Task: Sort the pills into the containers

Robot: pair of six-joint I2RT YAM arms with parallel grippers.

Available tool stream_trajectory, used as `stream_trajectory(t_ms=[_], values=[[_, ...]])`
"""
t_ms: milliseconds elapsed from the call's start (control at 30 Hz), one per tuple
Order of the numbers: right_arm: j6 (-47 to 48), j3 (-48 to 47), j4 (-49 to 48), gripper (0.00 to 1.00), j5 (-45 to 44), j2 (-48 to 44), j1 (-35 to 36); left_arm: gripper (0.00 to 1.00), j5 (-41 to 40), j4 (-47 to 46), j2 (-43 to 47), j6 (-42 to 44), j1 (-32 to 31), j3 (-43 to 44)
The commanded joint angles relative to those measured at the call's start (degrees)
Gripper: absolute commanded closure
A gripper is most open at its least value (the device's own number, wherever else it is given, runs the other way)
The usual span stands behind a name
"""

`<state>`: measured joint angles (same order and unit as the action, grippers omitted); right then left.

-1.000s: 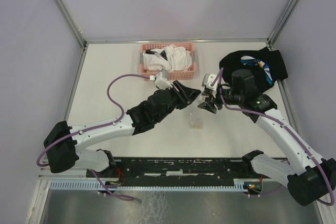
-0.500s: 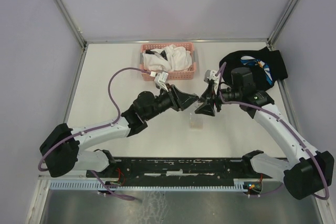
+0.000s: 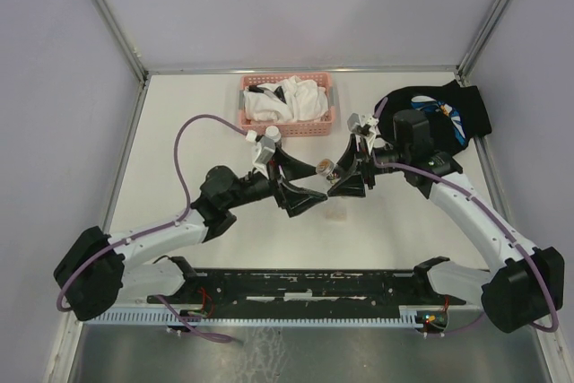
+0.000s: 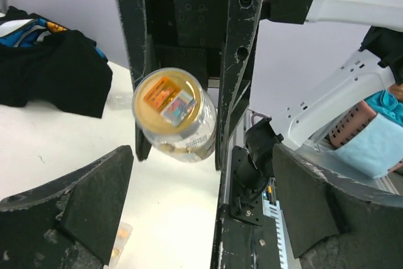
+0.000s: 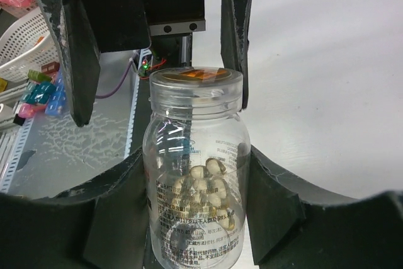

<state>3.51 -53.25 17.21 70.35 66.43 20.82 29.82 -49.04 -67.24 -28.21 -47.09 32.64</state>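
Observation:
My right gripper (image 3: 345, 177) is shut on a clear pill bottle (image 3: 326, 168) and holds it above the table, cap end toward the left arm. In the right wrist view the bottle (image 5: 195, 174) sits between my right gripper's (image 5: 195, 225) jaws, with several pale pills inside and a clear cap on. My left gripper (image 3: 300, 187) is open and empty, just left of the cap. In the left wrist view the bottle (image 4: 176, 114) hangs ahead of the left gripper (image 4: 201, 212). The small clear plastic box (image 3: 336, 213) lies on the table below the bottle; its corner shows in the left wrist view (image 4: 119, 240).
A pink mesh basket (image 3: 316, 119) with white cloths stands at the back centre. A black bag or cloth with a blue and orange patch (image 3: 439, 114) lies at the back right. Metal frame posts mark the back corners.
My left gripper has drawn back left and toward the near edge, away from the bottle, jaws wide. My right gripper has shifted slightly left with the bottle, whose cap end now shows.

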Motion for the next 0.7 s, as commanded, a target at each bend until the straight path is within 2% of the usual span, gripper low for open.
stream_trajectory(t_ms=[0,100,233,367,533,667], values=[[4.0,-2.2,0.5,0.98,1.1,-1.7,-0.2,0.00,-9.3,-6.5,7.0,-3.2,0.6,-4.3],[6.7,-2.5,2.5,0.98,0.8,-2.1,-0.2,0.01,-14.8,-5.8,11.5,-5.1,0.6,-7.4],[11.9,-3.4,6.8,0.98,0.0,-2.8,-0.1,0.01,-18.2,-2.3,17.0,-7.2,0.7,-10.3],[19.5,-4.1,11.7,0.98,-0.2,-3.7,-0.2,0.00,-20.4,-2.4,21.2,-15.5,0.6,-12.6],[29.1,-3.9,17.2,0.98,-3.4,-6.2,-0.2,0.02,-19.3,-7.7,21.7,-24.3,-0.4,-13.3],[35.6,-4.1,20.5,0.97,-7.3,-7.1,-0.2,0.03,-25.4,-5.5,19.4,-22.3,-5.6,-10.6]])
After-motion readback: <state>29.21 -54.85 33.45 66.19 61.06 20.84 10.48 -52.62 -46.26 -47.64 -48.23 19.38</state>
